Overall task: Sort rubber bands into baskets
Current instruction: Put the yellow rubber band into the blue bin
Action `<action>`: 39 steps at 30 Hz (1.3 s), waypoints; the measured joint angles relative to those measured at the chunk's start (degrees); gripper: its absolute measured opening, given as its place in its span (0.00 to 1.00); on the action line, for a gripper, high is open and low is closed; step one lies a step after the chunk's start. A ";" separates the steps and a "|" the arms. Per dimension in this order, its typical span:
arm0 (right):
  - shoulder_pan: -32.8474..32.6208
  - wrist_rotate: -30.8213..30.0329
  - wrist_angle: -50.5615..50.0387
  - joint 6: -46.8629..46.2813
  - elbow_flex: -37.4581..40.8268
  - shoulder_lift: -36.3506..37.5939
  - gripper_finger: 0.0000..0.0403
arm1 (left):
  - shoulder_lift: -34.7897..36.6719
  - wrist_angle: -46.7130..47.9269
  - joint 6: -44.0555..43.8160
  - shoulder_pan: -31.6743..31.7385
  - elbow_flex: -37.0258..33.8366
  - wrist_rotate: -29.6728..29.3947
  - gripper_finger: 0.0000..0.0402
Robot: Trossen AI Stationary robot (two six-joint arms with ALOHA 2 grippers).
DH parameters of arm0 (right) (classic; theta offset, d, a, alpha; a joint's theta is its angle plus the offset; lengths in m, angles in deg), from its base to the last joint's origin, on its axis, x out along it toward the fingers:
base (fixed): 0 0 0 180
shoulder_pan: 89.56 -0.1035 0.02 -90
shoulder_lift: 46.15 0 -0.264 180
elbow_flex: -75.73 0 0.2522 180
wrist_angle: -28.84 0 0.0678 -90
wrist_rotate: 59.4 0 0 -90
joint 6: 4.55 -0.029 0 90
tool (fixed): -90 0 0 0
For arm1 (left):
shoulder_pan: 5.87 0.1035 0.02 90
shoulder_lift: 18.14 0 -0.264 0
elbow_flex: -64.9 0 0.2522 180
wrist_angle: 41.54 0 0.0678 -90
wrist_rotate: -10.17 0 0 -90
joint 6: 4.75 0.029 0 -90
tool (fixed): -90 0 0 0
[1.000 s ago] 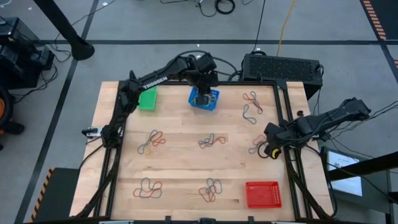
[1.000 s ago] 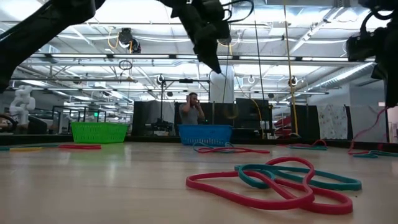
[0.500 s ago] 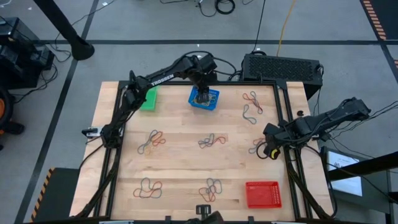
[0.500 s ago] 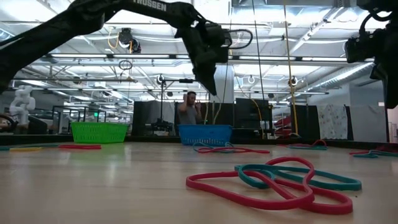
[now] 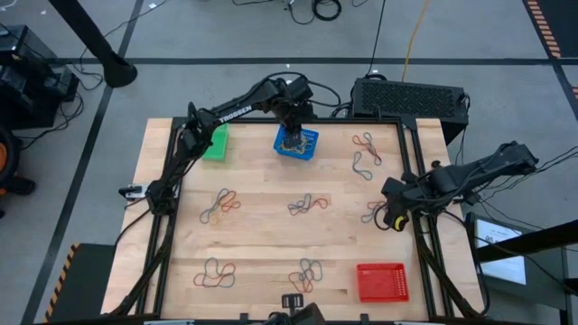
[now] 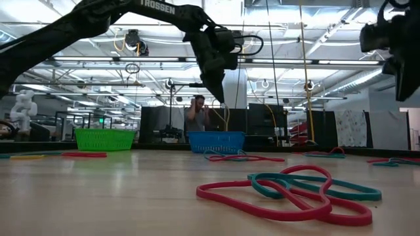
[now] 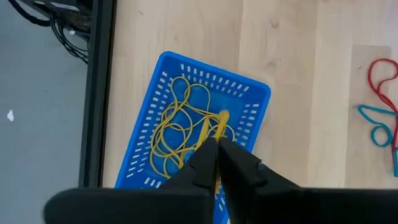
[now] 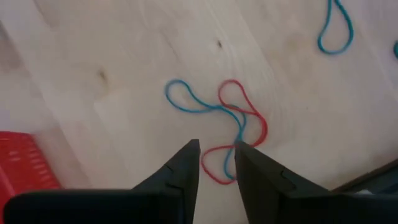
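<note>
Hovering over the blue basket (image 7: 163,81), your left gripper (image 7: 217,144) shows a hair's gap, pinching one yellow rubber band (image 7: 209,129) among the basket's yellow bands. Your right gripper (image 8: 217,149) hangs slightly parted, empty, above a red-and-blue tangle (image 8: 230,124) on the tabletop (image 8: 124,56).

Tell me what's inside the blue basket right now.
A tangle of yellow rubber bands lies in the blue basket. The left claw hangs over it, covering part of the pile, so the count is unclear.
</note>
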 joint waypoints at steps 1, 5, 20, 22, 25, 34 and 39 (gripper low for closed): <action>0.01 -0.16 0.01 0.35 -0.55 0.00 0.24 | 0.00 0.00 0.00 0.00 0.00 -0.51 0.11; 0.03 -2.63 0.09 1.57 -2.63 0.00 0.24 | 0.00 0.04 -0.07 -0.04 0.00 -3.77 0.24; 0.03 -4.89 8.06 9.84 -4.35 0.00 0.24 | 4.50 17.88 -6.12 -0.46 0.09 -7.14 0.41; 0.16 -4.92 12.09 13.58 -4.35 0.00 0.24 | 5.51 19.08 -7.03 -1.13 0.07 -8.25 0.41; 0.58 -5.01 19.17 18.93 -4.35 -0.02 0.24 | 8.30 19.23 -8.51 -2.29 0.07 -7.52 0.41; 0.84 -12.16 37.08 37.39 -4.37 -3.39 0.24 | 21.39 19.43 -15.81 -8.52 -10.70 -9.99 0.41; 0.84 -12.02 41.78 43.58 -4.37 -6.86 0.24 | 32.78 14.52 -23.92 -13.05 -30.18 -13.34 0.41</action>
